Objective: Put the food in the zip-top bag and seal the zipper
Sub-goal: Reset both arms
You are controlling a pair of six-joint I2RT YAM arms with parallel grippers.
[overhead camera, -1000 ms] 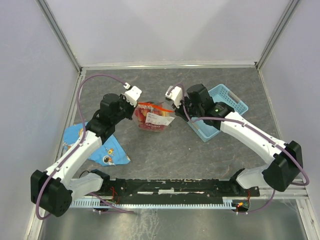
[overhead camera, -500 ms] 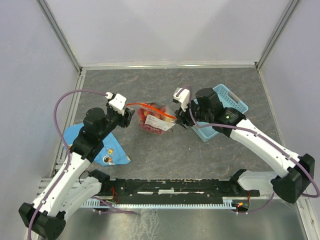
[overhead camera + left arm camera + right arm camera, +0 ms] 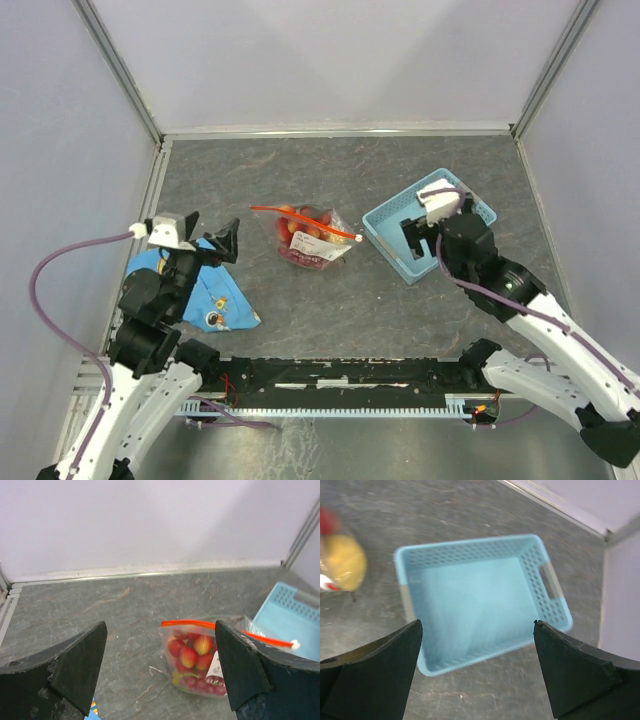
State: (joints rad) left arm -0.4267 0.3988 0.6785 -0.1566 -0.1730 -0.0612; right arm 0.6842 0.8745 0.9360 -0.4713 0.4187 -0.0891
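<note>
The zip-top bag (image 3: 312, 240) (image 3: 200, 665) rests on the table mid-scene with the food (image 3: 192, 655) inside it: red strawberries, yellow and purple pieces. The zipper (image 3: 300, 218) (image 3: 200, 624) shows as a single orange-red line along the mouth, its white slider (image 3: 358, 239) (image 3: 295, 643) at the right end. My left gripper (image 3: 212, 245) (image 3: 160, 640) is open and empty, well left of the bag and facing it. My right gripper (image 3: 420, 238) (image 3: 477, 630) is open and empty over the middle of the basket. A blurred yellow piece (image 3: 342, 562) shows at that view's left edge.
A light-blue plastic basket (image 3: 470, 205) (image 3: 470, 544) (image 3: 295, 615) stands right of the bag; nothing shows on its floor. A blue patterned cloth (image 3: 215, 295) lies under the left gripper near the left wall. Walls close in the table on three sides.
Both grippers were shut at the bag's mouth ends; they have opened, let the bag go and drawn up and apart, left arm leftward, right arm over the basket.
</note>
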